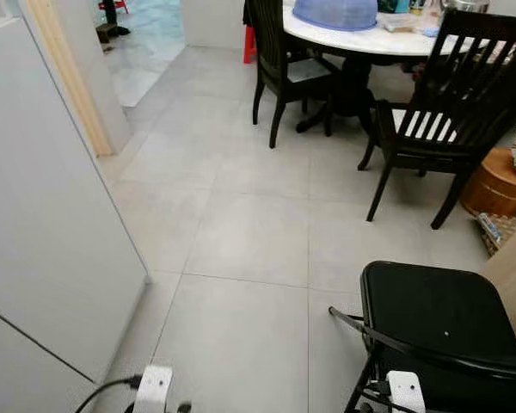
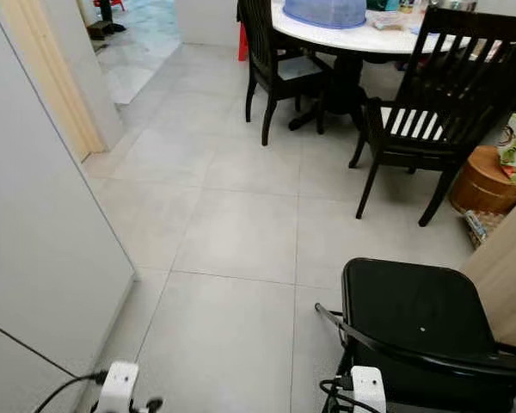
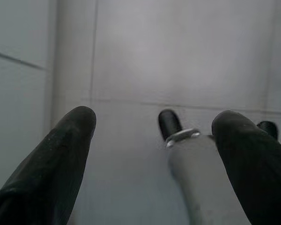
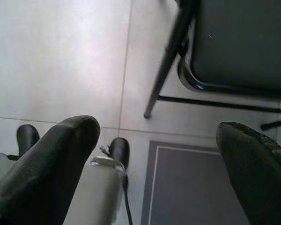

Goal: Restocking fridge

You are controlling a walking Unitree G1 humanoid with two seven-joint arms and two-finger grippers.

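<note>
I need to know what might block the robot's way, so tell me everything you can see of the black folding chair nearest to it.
The black folding chair stands on the grey tiled floor at the robot's right, close in front of it. It has a flat black padded seat with a slight sheen and a thin black metal tube frame; the right wrist view shows one slanted leg and a crossbar low down. The seat is bare, and a pale wooden panel stands right beside its far edge. It stands unfolded.
</note>
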